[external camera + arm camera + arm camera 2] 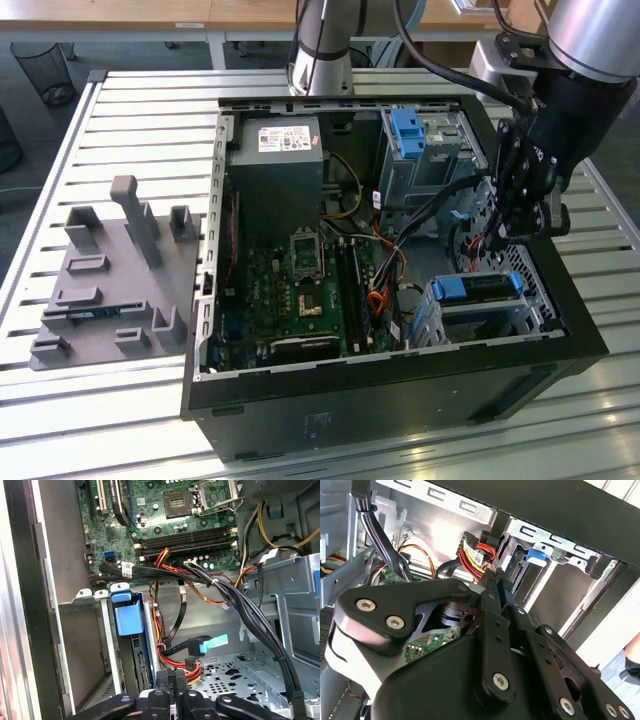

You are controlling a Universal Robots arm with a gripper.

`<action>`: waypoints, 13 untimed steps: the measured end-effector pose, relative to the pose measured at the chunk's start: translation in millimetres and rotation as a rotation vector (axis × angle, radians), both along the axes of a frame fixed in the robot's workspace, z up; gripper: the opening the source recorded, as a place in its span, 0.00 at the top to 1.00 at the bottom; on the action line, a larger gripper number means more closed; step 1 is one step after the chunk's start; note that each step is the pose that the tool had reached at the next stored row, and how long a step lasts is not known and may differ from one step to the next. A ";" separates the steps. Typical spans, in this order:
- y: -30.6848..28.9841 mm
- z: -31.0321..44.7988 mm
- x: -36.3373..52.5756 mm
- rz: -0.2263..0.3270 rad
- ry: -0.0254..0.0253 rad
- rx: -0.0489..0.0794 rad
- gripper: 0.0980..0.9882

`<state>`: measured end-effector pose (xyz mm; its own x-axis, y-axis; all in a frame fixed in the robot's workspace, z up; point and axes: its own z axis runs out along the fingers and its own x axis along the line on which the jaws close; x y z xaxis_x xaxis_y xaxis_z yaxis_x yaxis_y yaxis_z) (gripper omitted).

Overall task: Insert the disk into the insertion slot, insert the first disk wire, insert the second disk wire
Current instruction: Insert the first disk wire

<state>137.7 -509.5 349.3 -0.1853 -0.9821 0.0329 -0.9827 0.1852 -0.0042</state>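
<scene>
One wire is in hand, as far as I can judge: your fingers (pixel 164 682) stand narrow, pinched on the plug of the red, yellow and black first disk wire (pixel 194 667), just beside the rear edge of the disk (pixel 139 662). The disk sits inside the insertion slot (pixel 500 318), its blue carrier showing at the slot's edge, so that part looks done.

To seat the plug well, keep it square to the disk's rear edge and push straight along the slot's length — a tilted plug will likely ride over the socket lip instead of entering. Go slowly and grip firmly, since the stiff bundle behind the plug will tend to twist it. Mind the second disk wire (pixel 212 643), the one with the blue end, lying loose just behind the slot; it should not cross the path.

The socket on the disk is hard to make out, no more than a thin dark strip. Your fingers cover the point where plug and socket meet — I cannot tell whether they touch. In the exterior view the fingertips are lost among black cables above the slot.
</scene>
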 end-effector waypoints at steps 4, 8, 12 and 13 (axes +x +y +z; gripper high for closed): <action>0.0 0.0 0.1 0.032 0.0001 0.000 0.93; 0.1 -0.2 0.1 0.105 0.0000 0.000 0.93; -1.6 -0.3 0.1 0.144 0.0000 0.000 0.93; -3.3 -0.4 0.1 0.145 -0.0001 0.001 0.93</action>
